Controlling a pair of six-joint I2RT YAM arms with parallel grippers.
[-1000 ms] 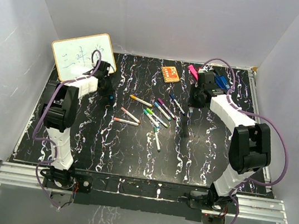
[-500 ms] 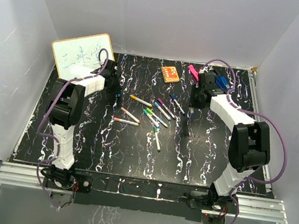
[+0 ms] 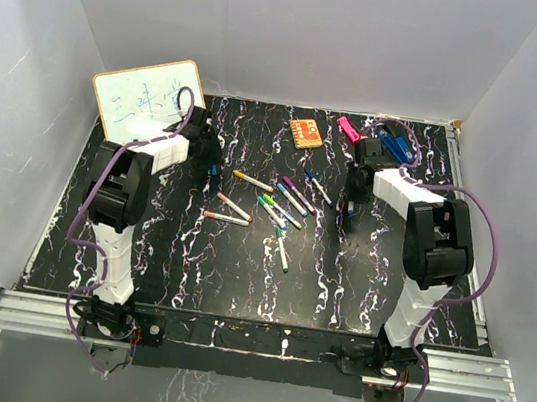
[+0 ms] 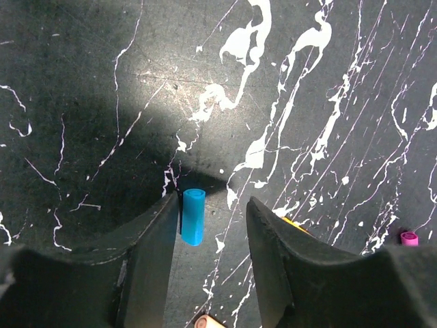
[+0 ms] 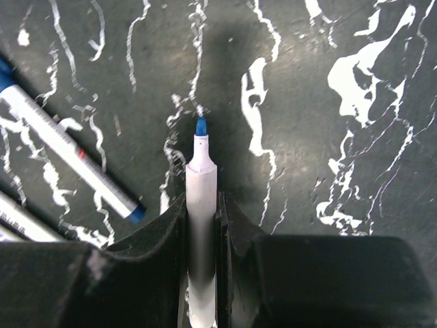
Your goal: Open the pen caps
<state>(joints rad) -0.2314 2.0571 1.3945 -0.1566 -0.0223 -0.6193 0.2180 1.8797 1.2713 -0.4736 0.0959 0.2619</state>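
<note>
Right wrist view shows the right gripper pinching an uncapped blue-tipped pen at frame centre, tip pointing up. The left gripper stands wide, a blue cap lying against its left-side finger on the marbled table. Capped pens lie mid-frame in the top view.

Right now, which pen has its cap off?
The pen clamped in the right gripper: its blue tip is bare. The pens lying on the table look capped.
</note>
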